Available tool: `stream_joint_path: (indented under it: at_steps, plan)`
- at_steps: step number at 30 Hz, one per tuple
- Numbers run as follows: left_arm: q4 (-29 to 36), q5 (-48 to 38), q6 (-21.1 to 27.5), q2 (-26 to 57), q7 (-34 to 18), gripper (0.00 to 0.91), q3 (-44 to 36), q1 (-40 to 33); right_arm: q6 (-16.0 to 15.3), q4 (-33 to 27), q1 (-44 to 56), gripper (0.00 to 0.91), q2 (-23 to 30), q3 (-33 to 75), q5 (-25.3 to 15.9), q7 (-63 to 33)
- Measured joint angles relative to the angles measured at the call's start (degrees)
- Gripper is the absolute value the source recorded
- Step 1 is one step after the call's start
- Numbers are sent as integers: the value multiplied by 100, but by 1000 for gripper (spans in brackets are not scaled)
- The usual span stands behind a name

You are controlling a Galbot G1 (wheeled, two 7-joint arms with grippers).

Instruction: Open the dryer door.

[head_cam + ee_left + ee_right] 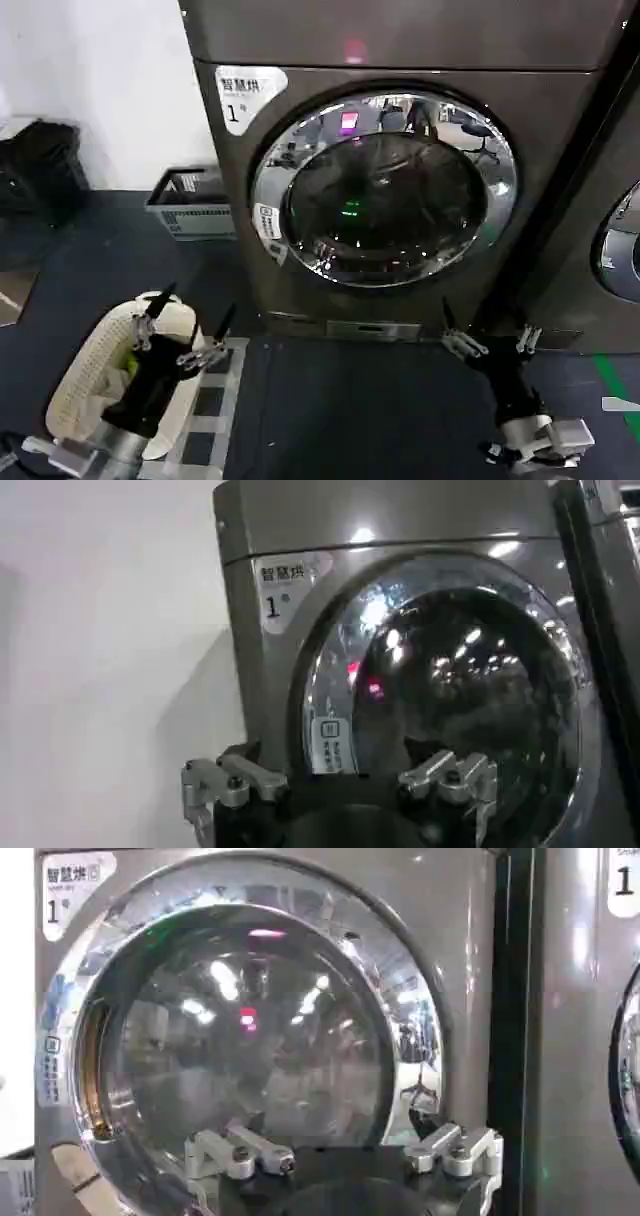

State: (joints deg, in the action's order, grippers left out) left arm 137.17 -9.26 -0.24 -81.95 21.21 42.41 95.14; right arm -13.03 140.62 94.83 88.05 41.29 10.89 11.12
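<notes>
Head view: dryer door (384,188) sits closed on the machine front, beside the "1" label (243,97). Left gripper (183,335) spread, low and left of door. Right gripper (490,340) spread, below door's right edge. Left wrist view: left gripper (340,780) spread facing the door (450,690). Right wrist view: right gripper (345,1153) spread before the door (240,1018), not touching.

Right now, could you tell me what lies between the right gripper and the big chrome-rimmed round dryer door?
Nothing: in the head view, the open right gripper sits low before the machine, with bare dark grey front panel up to the chrome-rimmed dryer door.
</notes>
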Motion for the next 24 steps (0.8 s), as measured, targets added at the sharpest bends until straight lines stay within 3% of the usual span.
stream_joint_path:
  at_steps: [4, 8, 11, 15, 24]
  plan:
    - [-47, -18, 199, 72, 130, 907, 15, 5, -743, 177, -415, 907, -625, -26, 914, 62]
    - [-36, 39, 457, 4, 125, 907, -14, 23, -570, -22, -960, 907, -1643, -169, 1598, -170]
    - [-50, 10, 402, -39, 129, 907, -18, 19, -913, -367, -1377, 907, -2239, -260, 2011, 183]
    - [21, -17, 662, -48, 140, 907, -51, 44, -1014, -931, -2068, 907, -2721, -538, 2276, 437]
    - [26, 69, 880, -107, 76, 907, 15, 93, -747, -2229, -3718, 907, -3333, -1778, 2450, 1598]
